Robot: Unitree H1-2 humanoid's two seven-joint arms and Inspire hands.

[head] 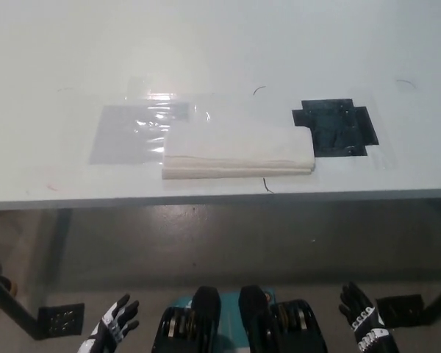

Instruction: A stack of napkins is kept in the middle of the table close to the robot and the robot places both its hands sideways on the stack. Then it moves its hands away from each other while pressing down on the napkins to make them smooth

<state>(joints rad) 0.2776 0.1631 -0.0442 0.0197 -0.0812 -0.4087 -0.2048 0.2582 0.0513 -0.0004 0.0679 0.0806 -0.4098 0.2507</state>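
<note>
Napkins (237,151) lie between plastic sheet (132,131) and black patch (336,127); both robot hands spread, empty.

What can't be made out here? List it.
- Left hand, head view: cut off by the bottom edge; forearm out of view.
- Right hand, head view: likewise cut off at the bottom edge.
- Napkin stack: sheet count too fine to tell.
- Black patch on the table: surface details too small.

Lots of room above the counter (220,44)

Only the napkin stack (237,151) sits near the front edge. The plastic sheet is on its left, the black patch on its right. The left hand (112,333) and right hand (364,323) hang low, under the edge.
</note>
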